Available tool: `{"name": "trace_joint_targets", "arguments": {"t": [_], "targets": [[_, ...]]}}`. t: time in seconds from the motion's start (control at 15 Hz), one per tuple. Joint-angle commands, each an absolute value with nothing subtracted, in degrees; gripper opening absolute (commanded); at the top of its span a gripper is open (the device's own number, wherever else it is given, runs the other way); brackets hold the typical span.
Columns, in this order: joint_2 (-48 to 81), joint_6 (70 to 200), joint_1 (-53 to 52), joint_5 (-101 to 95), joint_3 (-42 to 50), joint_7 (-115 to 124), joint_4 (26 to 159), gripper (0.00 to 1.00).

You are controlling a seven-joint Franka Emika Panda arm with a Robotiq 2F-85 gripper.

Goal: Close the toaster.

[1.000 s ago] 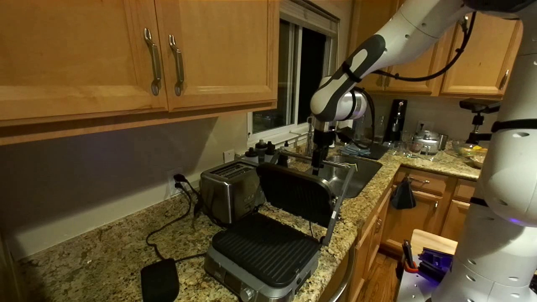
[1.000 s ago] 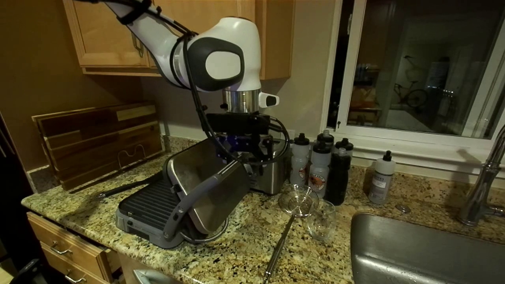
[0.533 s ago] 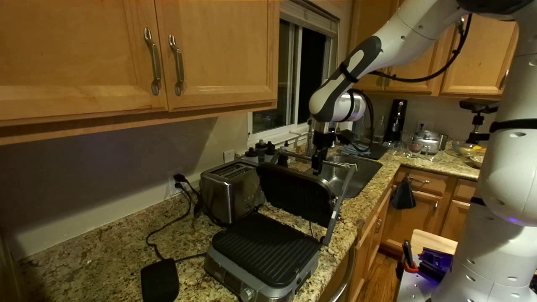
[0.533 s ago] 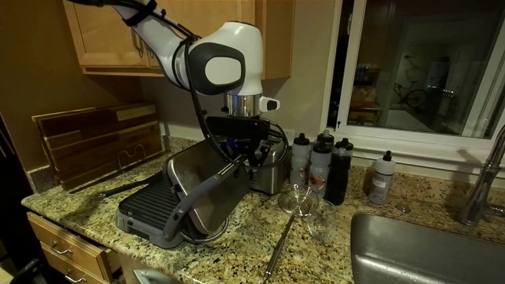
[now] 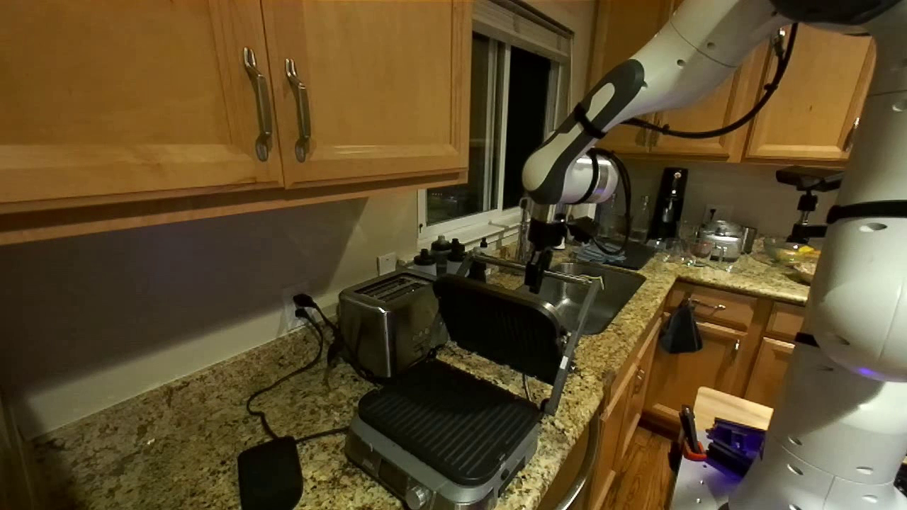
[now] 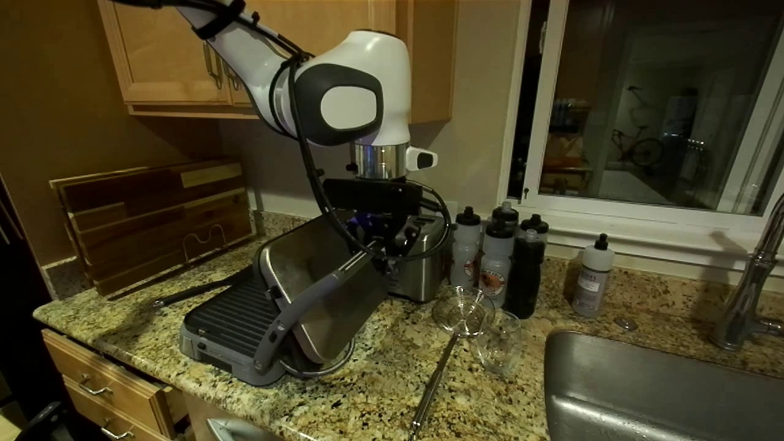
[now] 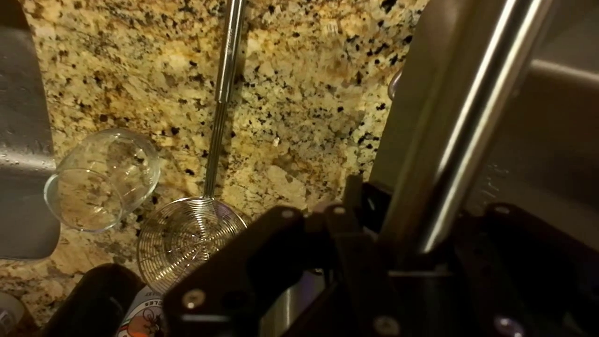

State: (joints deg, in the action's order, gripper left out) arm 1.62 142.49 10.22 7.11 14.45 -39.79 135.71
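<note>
The toaster, a wide grey contact grill with dark ribbed plates, rests on the granite counter. Its lid (image 5: 499,326) is raised and leans back; the steel outer face of the lid (image 6: 312,300) shows in an exterior view. A metal bar handle (image 5: 496,262) spans the lid's two arms. My gripper (image 5: 536,285) points down over that bar, its fingers drawn together around it. In the wrist view the bar handle (image 7: 468,126) runs down between the dark fingers (image 7: 353,192), and its far part is hidden behind them.
A boxy steel slot toaster (image 5: 386,322) stands close beside the grill. Several bottles (image 6: 493,263) are near the wall. A wire skimmer (image 6: 435,380) and a clear glass (image 6: 499,343) lie behind the lid. The sink (image 6: 674,373) is farther along.
My arm has dipped and then risen very slightly over the handle, and the gripper has shut around the bar. The lid and base have not visibly moved.
</note>
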Motion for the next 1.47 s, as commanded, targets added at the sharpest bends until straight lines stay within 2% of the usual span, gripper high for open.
{"name": "trace_joint_targets", "arguments": {"t": [0.0,0.07,0.67,0.73,1.4], "targets": [[1.6,142.6,11.2,7.0,13.4,-39.6,135.7,0.04],[1.6,142.6,11.2,7.0,13.3,-39.6,135.6,0.07],[1.7,142.6,11.2,7.0,13.2,-39.6,135.6,0.07],[1.1,142.6,11.1,6.3,13.1,-38.9,135.9,0.04],[-6.5,143.7,8.0,-1.0,9.1,-31.8,139.3,0.04]]}}
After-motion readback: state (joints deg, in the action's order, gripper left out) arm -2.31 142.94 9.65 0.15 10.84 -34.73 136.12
